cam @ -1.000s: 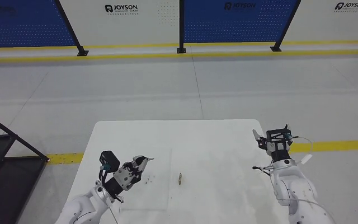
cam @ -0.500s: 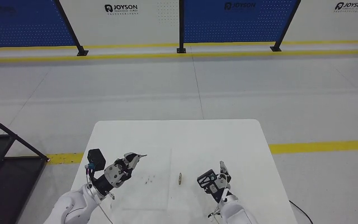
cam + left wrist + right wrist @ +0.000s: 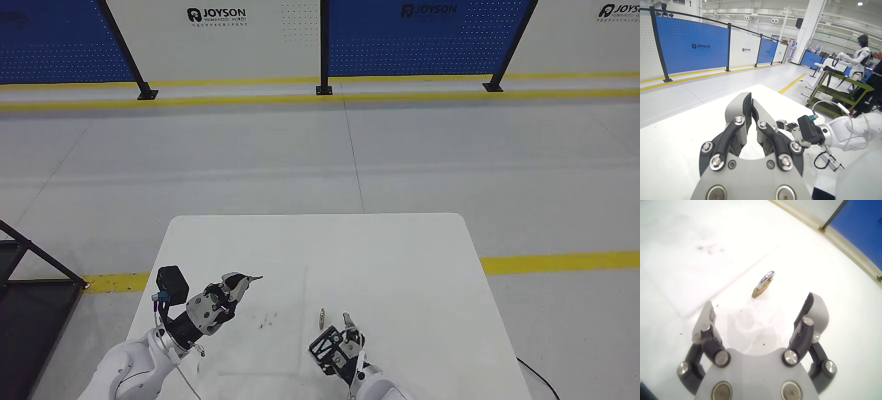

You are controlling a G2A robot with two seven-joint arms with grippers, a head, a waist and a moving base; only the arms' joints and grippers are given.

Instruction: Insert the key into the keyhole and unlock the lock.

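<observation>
A small brass padlock (image 3: 322, 318) with a silver shackle stands on edge on the white table (image 3: 400, 250), near the middle front. In the right wrist view the padlock (image 3: 763, 285) sits just beyond my right gripper (image 3: 759, 300), which is open with nothing between its fingers. From above, the right gripper (image 3: 333, 336) hovers just right of the padlock, nearer the front edge. My left gripper (image 3: 243, 283) is held over the table's left part, pads (image 3: 749, 106) pressed shut. A thin dark tip sticks out past them; whether it is the key I cannot tell.
Dark specks (image 3: 268, 320) mark the table between the two grippers. A thin white sheet (image 3: 687, 275) with a raised edge lies left of the padlock. A black frame (image 3: 35, 260) stands by the table's left side. A green cart (image 3: 838, 85) stands beyond the right side.
My right arm swung from the table's right edge to the front middle, ending beside the padlock. The left arm drew back a little to the left, then stayed still.
</observation>
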